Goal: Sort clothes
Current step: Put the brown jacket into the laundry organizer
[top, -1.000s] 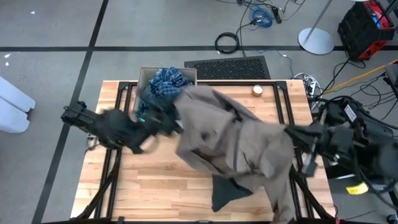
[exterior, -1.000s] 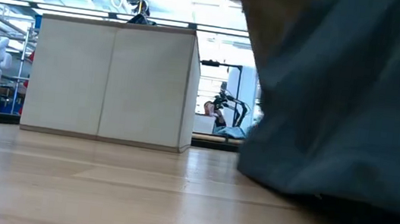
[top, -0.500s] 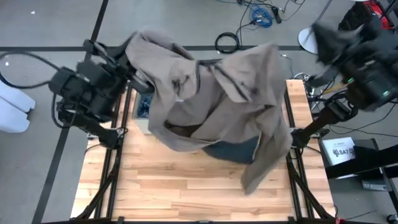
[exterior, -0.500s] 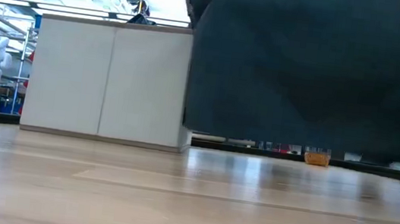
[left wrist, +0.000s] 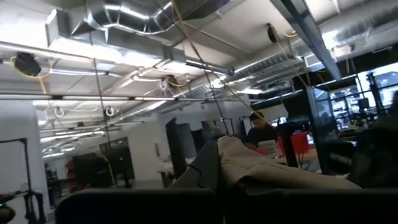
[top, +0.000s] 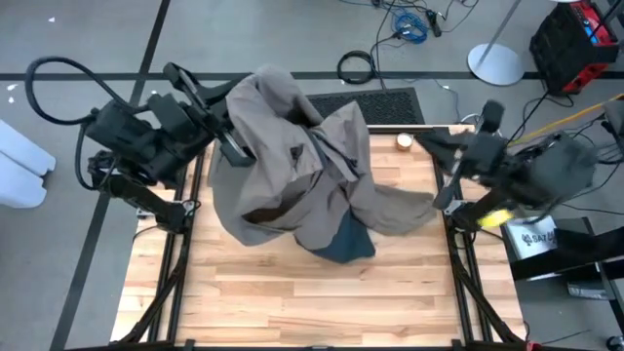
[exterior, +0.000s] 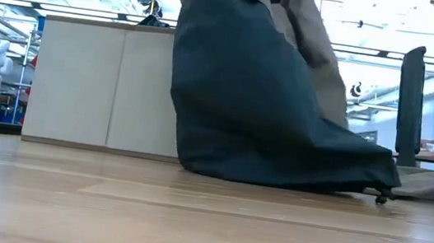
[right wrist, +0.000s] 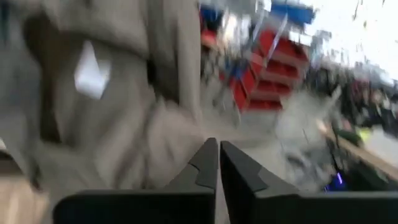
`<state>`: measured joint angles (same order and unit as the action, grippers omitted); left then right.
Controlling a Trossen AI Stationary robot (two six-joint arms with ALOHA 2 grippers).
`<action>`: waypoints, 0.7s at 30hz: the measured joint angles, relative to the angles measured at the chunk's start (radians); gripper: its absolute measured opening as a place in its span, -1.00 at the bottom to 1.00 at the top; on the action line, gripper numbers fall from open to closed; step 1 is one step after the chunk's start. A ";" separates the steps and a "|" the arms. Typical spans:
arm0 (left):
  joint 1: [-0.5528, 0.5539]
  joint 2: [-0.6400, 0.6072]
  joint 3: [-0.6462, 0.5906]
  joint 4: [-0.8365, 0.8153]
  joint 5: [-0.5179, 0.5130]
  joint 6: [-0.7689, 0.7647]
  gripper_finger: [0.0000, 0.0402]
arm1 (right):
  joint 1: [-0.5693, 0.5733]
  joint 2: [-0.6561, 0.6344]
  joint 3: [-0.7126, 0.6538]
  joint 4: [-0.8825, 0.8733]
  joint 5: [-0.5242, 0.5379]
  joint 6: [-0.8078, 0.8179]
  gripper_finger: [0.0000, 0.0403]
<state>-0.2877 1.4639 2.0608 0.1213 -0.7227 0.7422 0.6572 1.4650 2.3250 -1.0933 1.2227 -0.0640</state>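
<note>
Taupe-brown garment: hung in the air from the left pincer over the far-left part of the bench, its lower folds trailing onto the wood towards the right. The left wrist view shows a ridge of this cloth bunched at that pincer, so I read the pincer as pressed together and pinching the garment.

Dark teal piece: hangs below the taupe folds with its hem touching the bench. In the low view it is a broad dark drape. I cannot tell whether it is a separate garment or caught inside the taupe one.

Right pincer: at the far-right edge of the bench, just beside the trailing taupe hem. Its fingers are pressed together with no cloth between them.

Handling, as I judge it: soft, light, limp fabric that sags and swings, and 1 layer may drag another along. A thick fold, such as a collar or shoulder seam, should hold better than a thin single edge.

Count in view: 1 taupe garment, 1 dark teal piece, 1 cardboard box, largely covered from above, and 1 small round object at the far edge of the bench.
</note>
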 joint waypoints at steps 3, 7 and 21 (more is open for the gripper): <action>-0.014 0.000 0.000 0.002 -0.032 0.021 -1.00 | -0.026 0.022 0.002 -0.371 -0.020 0.358 -0.84; -0.022 0.000 0.000 0.000 -0.066 0.023 -1.00 | -0.114 0.038 -0.041 -0.427 -0.161 0.466 -0.59; -0.071 0.000 0.000 -0.011 -0.166 0.024 -1.00 | -0.443 0.067 -0.337 -0.272 -0.147 -0.246 -0.03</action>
<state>-0.3591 1.4635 2.0613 0.1101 -0.8887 0.7658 0.2137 1.5315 1.9882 -1.3650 1.0762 -0.3103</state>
